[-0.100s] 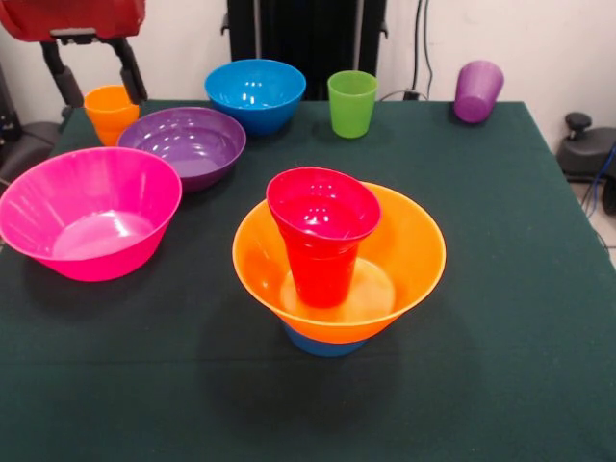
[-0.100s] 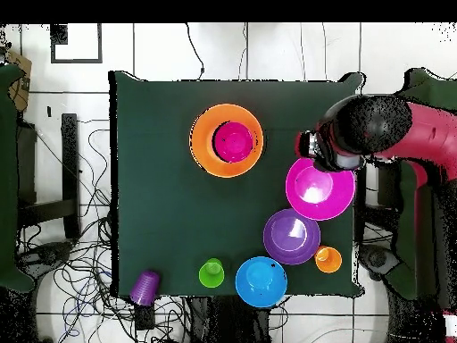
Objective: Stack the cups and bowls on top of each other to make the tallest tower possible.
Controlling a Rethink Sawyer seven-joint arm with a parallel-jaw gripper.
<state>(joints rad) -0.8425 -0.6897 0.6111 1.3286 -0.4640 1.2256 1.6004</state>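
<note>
**Tower stands three pieces high; arm drawn back at the table's edge**

Nearest the front camera stands the tower [image 1: 337,260]. Its base is a small light-blue plastic bowl [image 1: 322,345], of which only the lower rim shows. Seated on it is the large shiny orange bowl [image 1: 409,255], upright. Inside that bowl stands the translucent red-orange cup [image 1: 322,236], upright, mouth up, its rim above the orange bowl's rim.

Further back, at the left of the front view, sits the large pink bowl [image 1: 89,212], upright on the dark green tablecloth [image 1: 510,318]. Behind it, just beside, is the medium purple bowl [image 1: 183,144]. Beyond that stand the yellow-orange tumbler [image 1: 110,113], the medium blue bowl [image 1: 255,93] and the green tumbler [image 1: 352,103], all upright. The purple tumbler [image 1: 477,91] lies tilted on its side at the far right corner, well apart from the rest.

The gripper [image 1: 93,72] hangs at the far left above the near edge of the pink bowl, its two black fingers [image 1: 129,69] spread apart, holding nothing. In the overhead view the red arm [image 2: 419,134] reaches in beside the pink bowl.
</note>
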